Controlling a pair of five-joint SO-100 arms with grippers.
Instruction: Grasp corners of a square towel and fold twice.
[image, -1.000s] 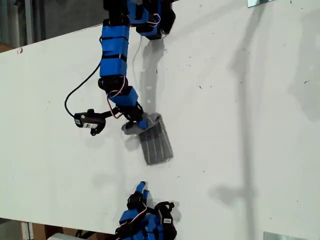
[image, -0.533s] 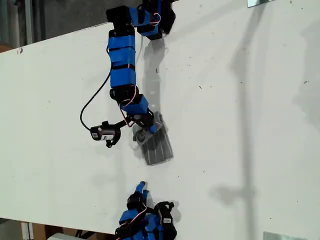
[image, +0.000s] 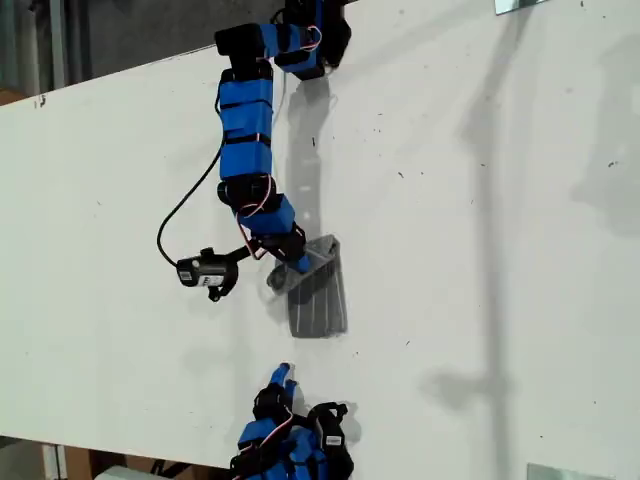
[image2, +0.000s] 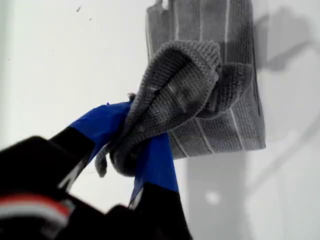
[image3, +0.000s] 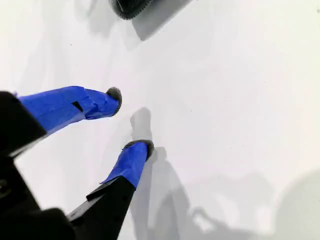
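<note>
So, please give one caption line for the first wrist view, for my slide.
My first gripper pinches a corner of the folded grey white-striped cloth towel above the white table.

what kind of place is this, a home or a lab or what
Probably a lab or workshop test bench, not a home: a bare white table, two blue arms bolted at its edges, my first gripper clamping a small grey towel, my second gripper idle.

Robot test bench in a lab or workshop

A bare white table (image: 480, 200) carries two blue taped arms (image: 245, 130) with exposed wiring and a loose black cable (image: 180, 215); metal brackets (image: 520, 5) sit at its edge, and dim shelving shows beyond it.
</note>
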